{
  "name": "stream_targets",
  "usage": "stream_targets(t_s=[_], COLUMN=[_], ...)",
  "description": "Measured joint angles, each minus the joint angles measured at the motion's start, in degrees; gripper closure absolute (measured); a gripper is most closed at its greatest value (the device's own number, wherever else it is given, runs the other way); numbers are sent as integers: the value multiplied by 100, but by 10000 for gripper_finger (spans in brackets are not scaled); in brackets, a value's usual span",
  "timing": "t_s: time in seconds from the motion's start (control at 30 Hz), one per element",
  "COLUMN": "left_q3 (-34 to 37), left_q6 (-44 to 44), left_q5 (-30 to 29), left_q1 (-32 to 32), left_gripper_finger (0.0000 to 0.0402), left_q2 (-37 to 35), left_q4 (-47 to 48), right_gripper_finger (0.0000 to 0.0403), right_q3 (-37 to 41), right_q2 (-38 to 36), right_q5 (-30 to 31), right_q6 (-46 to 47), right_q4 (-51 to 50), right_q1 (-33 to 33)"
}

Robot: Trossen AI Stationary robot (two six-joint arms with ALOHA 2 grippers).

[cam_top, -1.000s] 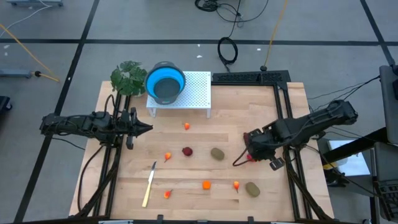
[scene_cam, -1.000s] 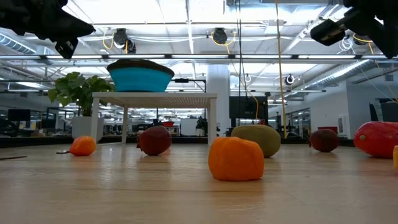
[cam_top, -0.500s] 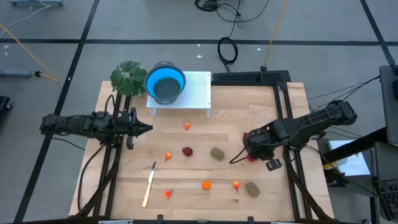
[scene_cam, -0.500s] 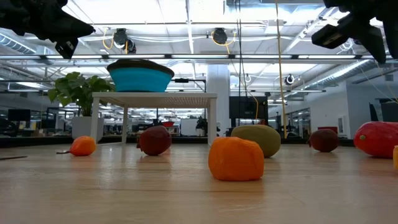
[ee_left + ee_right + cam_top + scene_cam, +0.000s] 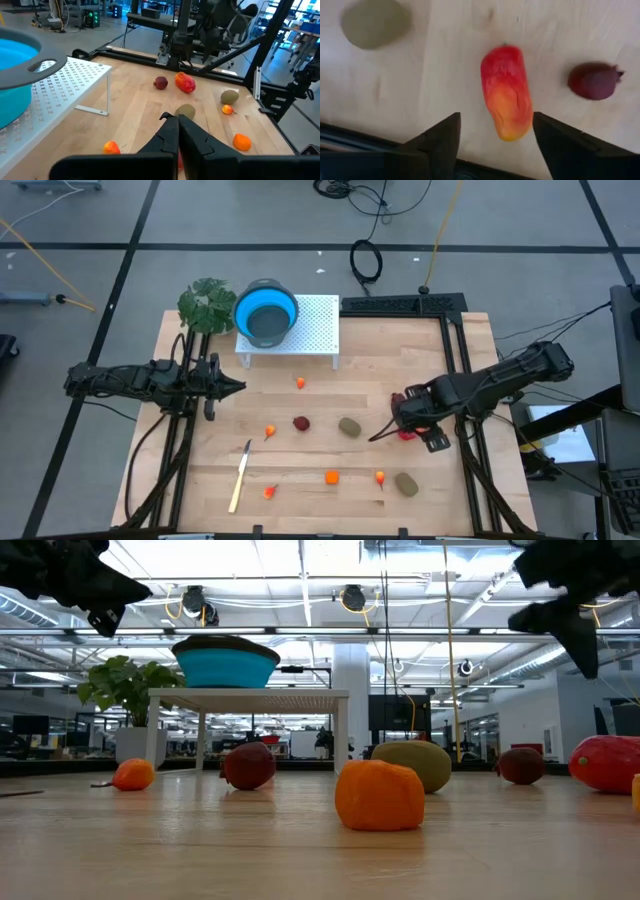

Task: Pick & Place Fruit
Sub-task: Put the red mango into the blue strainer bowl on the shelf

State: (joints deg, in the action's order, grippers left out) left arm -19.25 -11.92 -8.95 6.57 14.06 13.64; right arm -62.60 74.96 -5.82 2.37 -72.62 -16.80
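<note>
the right gripper (image 5: 495, 135) hangs above the wooden table (image 5: 400, 360) on its right side with its two dark fingers (image 5: 437, 142) spread apart and nothing between them; below the gap lies the larger red-orange fruit piece (image 5: 506, 97), an elongated, glossy toy that is red at one end and shades to orange-yellow at the other, lying flat on the wood and not touched by either finger. just beside it rests a dark red round fruit (image 5: 594, 80) with a small pointed tip, and on its other side an olive-brown oval fruit (image 5: 376, 23). the right arm reaches in from the table's right edge, angled down toward the boards. other pieces lie scattered across the middle of the table: tiny orange fruits (image 5: 331, 476), another dark red round one (image 5: 301, 422) and a second olive-brown oval (image 5: 405, 483). the left gripper (image 5: 175, 122) is clenched shut and empty, held level above the table's left side, pointing toward the centre. behind stand a blue bowl (image 5: 266, 311) on a white perforated stand (image 5: 315, 320), a green leafy plant (image 5: 205, 303), and a pale yellow-handled knife (image 5: 239, 477) lies near the front edge.
</note>
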Motion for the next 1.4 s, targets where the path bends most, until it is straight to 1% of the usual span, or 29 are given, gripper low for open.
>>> stream_targets(t_s=[0.13,0.3,0.4,0.47,0.5,0.6,0.73,1.27,1.4], left_q3=[0,0,0,0,0,0,0,-2,-2], left_q6=[-17,-51,-59,-81,-84,-154,-182,-208,-208], left_q5=[-2,-2,-4,-5,-4,-8,-7,-11,-11], left_q1=[0,0,0,0,0,0,1,0,0], left_gripper_finger=[384,389,399,399,396,386,381,380,380], left_q2=[0,0,0,0,0,0,0,0,0], left_q4=[-5,-8,-10,-10,-10,-13,-14,-14,-14], right_gripper_finger=[125,105,97,94,92,92,93,89,89], right_q3=[295,596,786,907,954,1073,1170,1907,1949], right_q2=[-2,0,0,0,0,-2,-2,-2,0], right_q5=[2,54,380,701,753,694,418,427,427], right_q6=[-2,-1,0,3,0,1,-1,0,-1], right_q4=[58,365,573,591,601,721,884,1902,1947], right_q1=[0,0,-2,-2,0,0,-2,0,0])
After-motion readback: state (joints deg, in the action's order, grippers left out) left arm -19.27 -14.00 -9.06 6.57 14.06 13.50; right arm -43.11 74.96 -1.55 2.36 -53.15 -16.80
